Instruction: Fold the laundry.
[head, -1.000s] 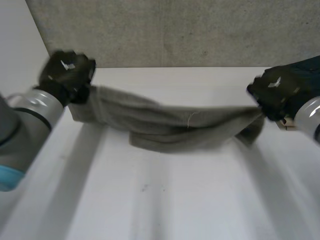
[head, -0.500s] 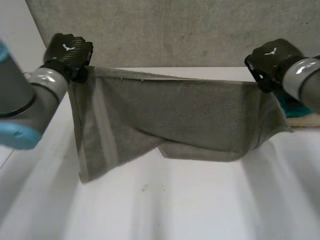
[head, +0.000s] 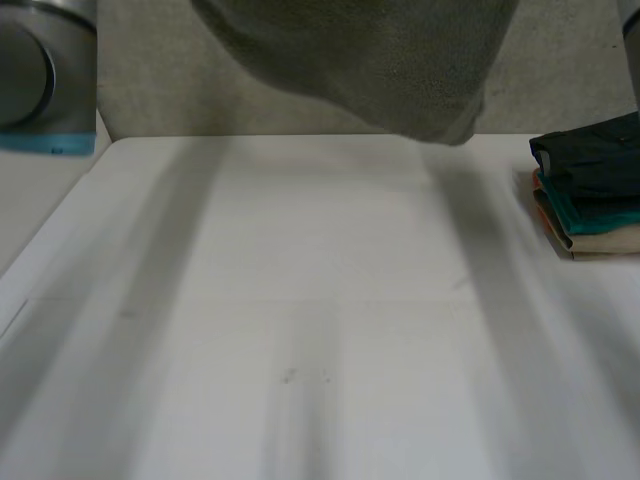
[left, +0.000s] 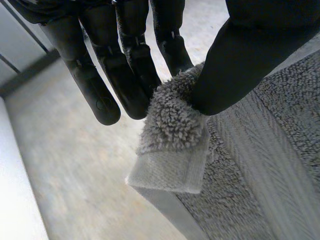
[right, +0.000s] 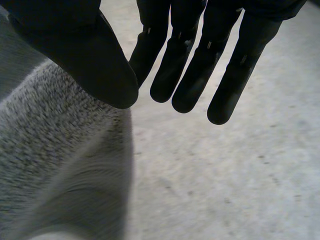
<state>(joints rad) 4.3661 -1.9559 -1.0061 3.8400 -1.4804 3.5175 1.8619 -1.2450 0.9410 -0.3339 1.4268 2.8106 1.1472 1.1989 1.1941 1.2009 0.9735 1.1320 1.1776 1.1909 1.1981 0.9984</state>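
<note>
Since half a second ago the towel has gone up: it then hung spread between both hands just over the far edge of the surface, and it now hangs higher, still spread between them, its lowest corner just reaching that edge in the head view, in front of the grey wall. Both hands have risen with it. A joint of the left arm sits over the far left corner.

Left hand: the fingers and thumb are pinching a hemmed corner of the towel, with the pile bulging out between them and the rest of the cloth falling away beside the palm.

Right hand: the thumb bears on the towel's edge and clamps it toward the nearest finger. The other fingers are straight, spread and off the cloth.

A stack of folded clothes lies at the right edge of the surface, toward the far corner. It has a dark piece on top, with teal, orange and pale layers under it. It lies well apart from the hanging towel and does not touch it.
</note>
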